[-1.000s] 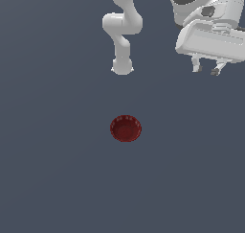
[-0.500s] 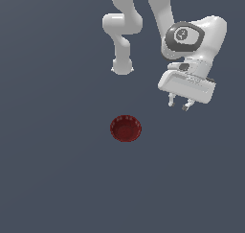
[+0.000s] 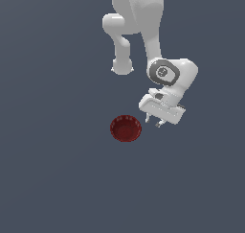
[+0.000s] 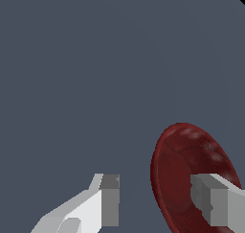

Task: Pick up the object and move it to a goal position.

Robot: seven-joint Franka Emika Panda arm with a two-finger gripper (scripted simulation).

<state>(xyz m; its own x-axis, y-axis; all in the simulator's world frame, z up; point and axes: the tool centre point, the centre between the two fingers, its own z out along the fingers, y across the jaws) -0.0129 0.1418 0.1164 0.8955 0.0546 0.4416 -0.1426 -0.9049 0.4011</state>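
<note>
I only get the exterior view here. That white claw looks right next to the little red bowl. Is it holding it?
Observer: No. The wrist view shows the gripper open, nothing between its fingers.
Operator: Is the bowl lined up between them?
Observer: Not quite. One finger shows in front of the bowl's inside, the other sits over bare floor beside it.
Operator: Anything inside the bowl?
Observer: It looks empty, just glossy dark red.

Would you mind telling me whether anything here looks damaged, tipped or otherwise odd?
Nothing stands out: the small dark red ribbed bowl sits upright and intact on the grey surface, with the open pincer just beside it.
</note>
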